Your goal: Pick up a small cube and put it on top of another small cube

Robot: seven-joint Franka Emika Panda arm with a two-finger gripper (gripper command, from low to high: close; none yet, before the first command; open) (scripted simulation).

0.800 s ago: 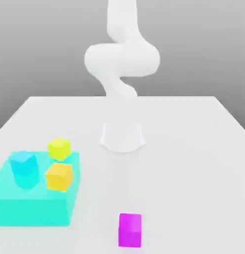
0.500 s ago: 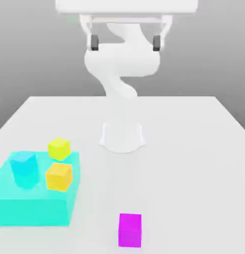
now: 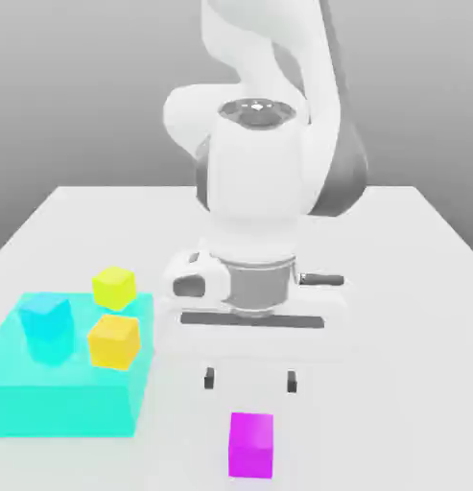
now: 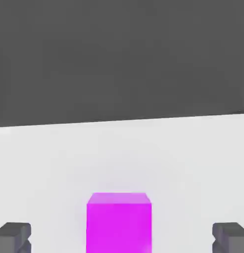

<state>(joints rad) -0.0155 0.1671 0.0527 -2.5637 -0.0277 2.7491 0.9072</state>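
Above the magenta cube (image 3: 251, 446), the fingers (image 3: 209, 379) stand wide apart.

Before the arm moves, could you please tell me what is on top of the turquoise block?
On the turquoise block sit the yellow cube, the orange cube and a blue piece. The top surface directly beneath them is covered.
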